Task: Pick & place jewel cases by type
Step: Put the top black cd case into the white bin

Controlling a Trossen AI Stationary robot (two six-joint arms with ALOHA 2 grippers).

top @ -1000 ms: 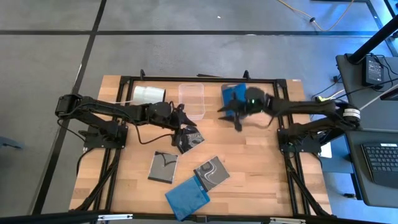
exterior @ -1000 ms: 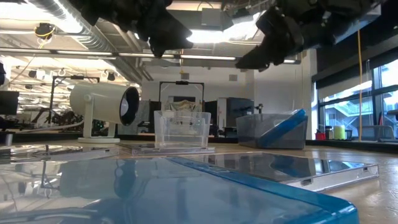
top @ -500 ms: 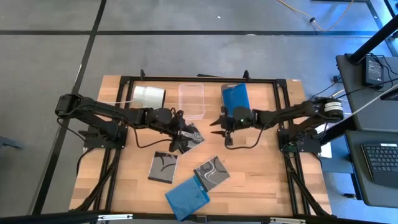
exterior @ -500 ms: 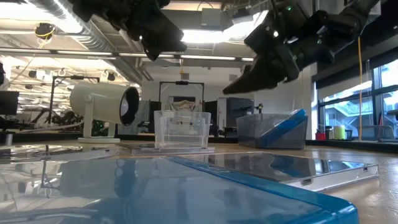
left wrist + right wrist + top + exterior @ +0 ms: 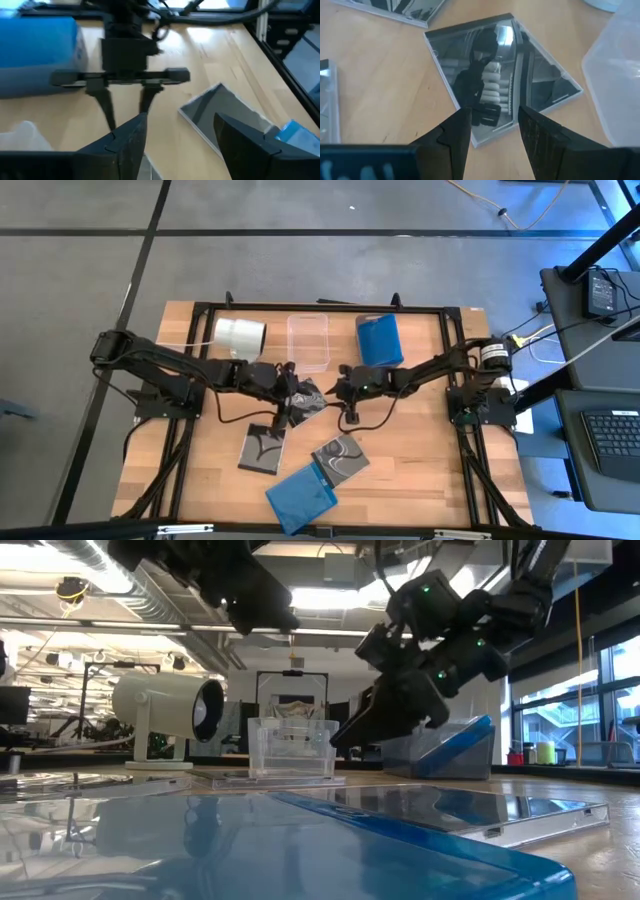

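Near the middle of the wooden table [image 5: 420,450] in the overhead frame, the two arms meet over a dark glossy jewel case [image 5: 306,402]. The left gripper [image 5: 288,406] hangs at that case's left edge with its fingers spread apart and nothing between them. The right gripper [image 5: 343,402] sits just to the right of the same case, fingers parted to a moderate gap and also empty; its wrist camera looks down on the case [image 5: 502,75] lying flat on the wood. Lower in the overhead frame lie a dark case with white swirl art [image 5: 263,447], a second swirl case [image 5: 340,454] and a blue case [image 5: 301,497]. Along the top edge stand a white cylinder [image 5: 239,333], a clear bin [image 5: 308,341] and a bin holding blue cases [image 5: 378,339].
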